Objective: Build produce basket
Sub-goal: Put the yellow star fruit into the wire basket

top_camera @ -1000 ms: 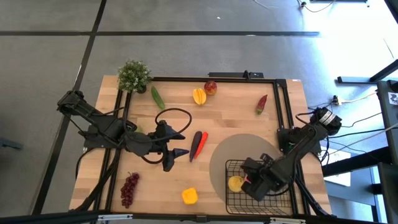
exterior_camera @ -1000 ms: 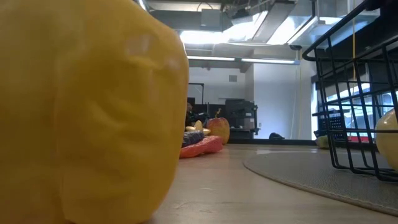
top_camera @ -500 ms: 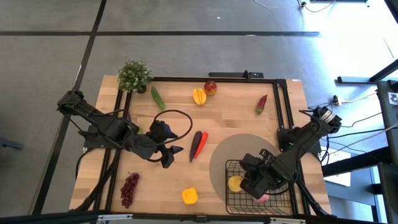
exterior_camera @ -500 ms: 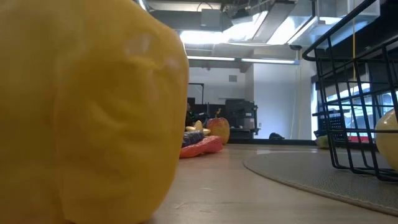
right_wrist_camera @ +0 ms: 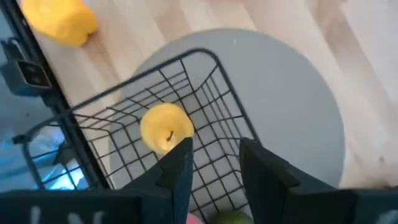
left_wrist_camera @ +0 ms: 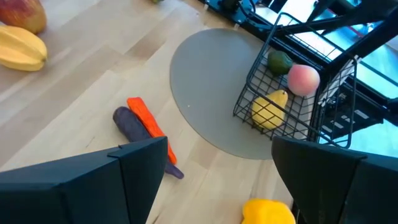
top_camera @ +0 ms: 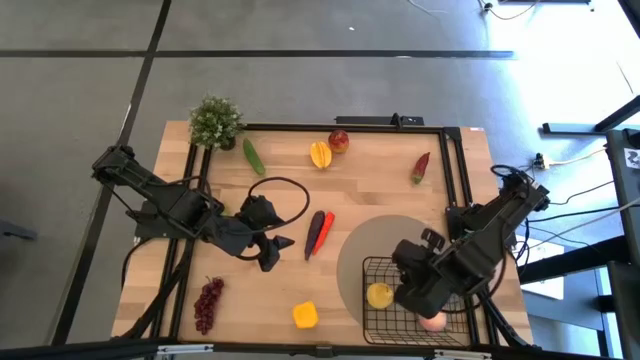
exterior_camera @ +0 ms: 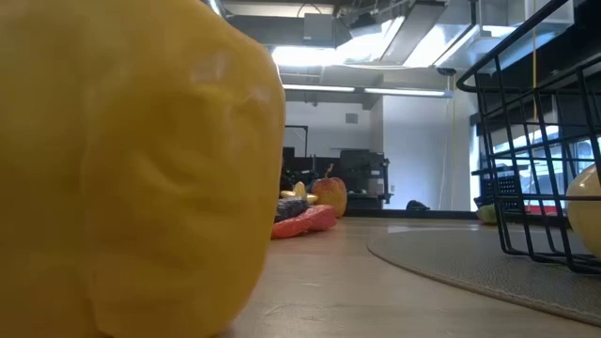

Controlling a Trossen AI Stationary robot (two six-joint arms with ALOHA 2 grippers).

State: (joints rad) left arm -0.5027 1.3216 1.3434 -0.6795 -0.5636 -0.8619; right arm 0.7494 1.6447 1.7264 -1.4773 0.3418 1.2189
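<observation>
The black wire basket (top_camera: 412, 303) stands on a grey round mat (top_camera: 375, 245) at the near right. In it lie a yellow pear, a pink peach (top_camera: 432, 321) and a green fruit (left_wrist_camera: 280, 61). My right gripper (right_wrist_camera: 214, 152) hangs above the basket (right_wrist_camera: 124, 134), pointing steeply down, open with nothing between its fingers. My left gripper (top_camera: 278, 253) hovers over the table's middle left, wide open and holding nothing (left_wrist_camera: 217, 149). A yellow pepper (top_camera: 305, 315) lies near the front edge and fills the low view (exterior_camera: 131, 169).
Loose on the table: purple grapes (top_camera: 208, 303), a purple and an orange-red long vegetable (top_camera: 318, 232), a cucumber (top_camera: 253, 157), a yellow star fruit (top_camera: 320, 154), a red apple (top_camera: 339, 140), a red chili (top_camera: 421, 167). A potted plant (top_camera: 215, 122) stands at the far left corner.
My right gripper has risen out of the basket and now hangs above it. The peach, which the hand covered a second ago, now shows on the basket's floor. My left gripper has turned a little in place.
</observation>
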